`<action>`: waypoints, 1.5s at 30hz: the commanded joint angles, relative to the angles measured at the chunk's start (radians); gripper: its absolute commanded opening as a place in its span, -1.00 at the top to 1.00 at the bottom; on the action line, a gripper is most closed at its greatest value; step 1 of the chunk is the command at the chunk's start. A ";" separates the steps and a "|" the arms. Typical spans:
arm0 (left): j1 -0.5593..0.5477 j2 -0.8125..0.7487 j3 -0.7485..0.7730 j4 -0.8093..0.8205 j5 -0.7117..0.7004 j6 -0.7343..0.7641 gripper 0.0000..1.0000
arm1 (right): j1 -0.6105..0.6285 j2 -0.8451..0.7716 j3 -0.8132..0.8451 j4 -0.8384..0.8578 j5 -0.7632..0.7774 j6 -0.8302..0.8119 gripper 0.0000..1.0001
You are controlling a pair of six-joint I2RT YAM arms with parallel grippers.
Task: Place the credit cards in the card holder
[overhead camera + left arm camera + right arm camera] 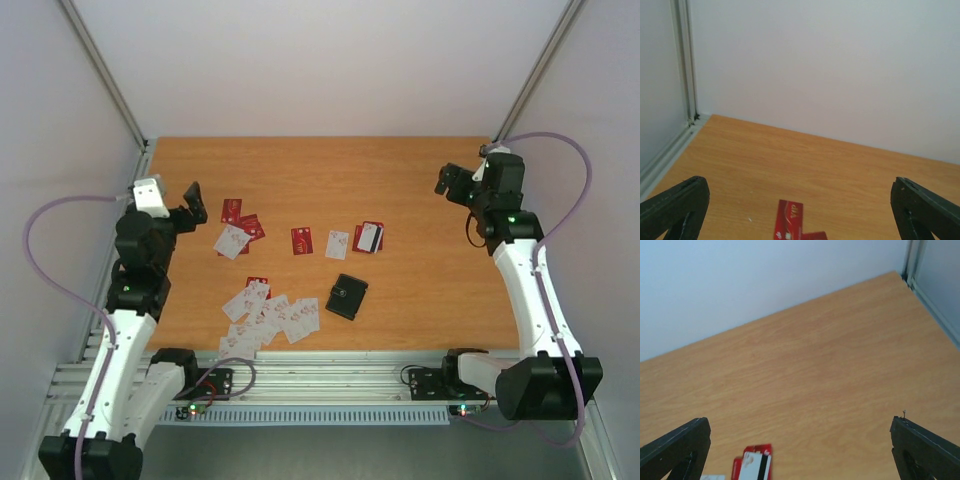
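Black card holder (347,296) lies shut on the bench (430,260); credit cards (268,315) lie scattered loose around it. Left tool (195,203) and right tool (452,185) are spread wide, released.

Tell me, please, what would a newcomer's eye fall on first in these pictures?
First, the red and white credit cards strewn over the wooden table, thickest near its front left. A closed black card holder lies just right of that heap. The left fingers and right fingers stand wide open, holding nothing.
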State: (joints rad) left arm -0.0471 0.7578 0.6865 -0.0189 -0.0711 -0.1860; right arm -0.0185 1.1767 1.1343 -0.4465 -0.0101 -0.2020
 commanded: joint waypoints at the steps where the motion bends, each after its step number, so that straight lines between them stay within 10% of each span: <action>1: -0.003 0.005 0.118 -0.300 0.081 -0.113 -0.99 | 0.004 -0.002 0.112 -0.338 -0.028 0.124 -0.97; 7: -0.002 0.148 0.324 -0.684 0.240 -0.121 -0.99 | 0.006 0.135 0.278 -0.725 -0.101 0.145 -0.97; 15: -0.022 0.147 0.224 -0.784 0.391 -0.166 -0.89 | 0.035 0.092 0.103 -0.840 -0.317 0.186 -0.97; 28: -0.342 0.428 0.183 -0.717 0.337 -0.279 -0.62 | 0.311 0.140 -0.166 -0.635 -0.421 0.396 -0.79; 45: -0.597 0.885 0.389 -0.565 0.467 -0.282 -0.04 | 0.355 0.320 -0.262 -0.366 -0.499 0.499 -0.33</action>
State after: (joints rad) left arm -0.6312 1.5608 1.0187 -0.6598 0.3122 -0.4801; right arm 0.3229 1.4651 0.8913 -0.8963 -0.4702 0.2508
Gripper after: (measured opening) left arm 0.547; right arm 0.691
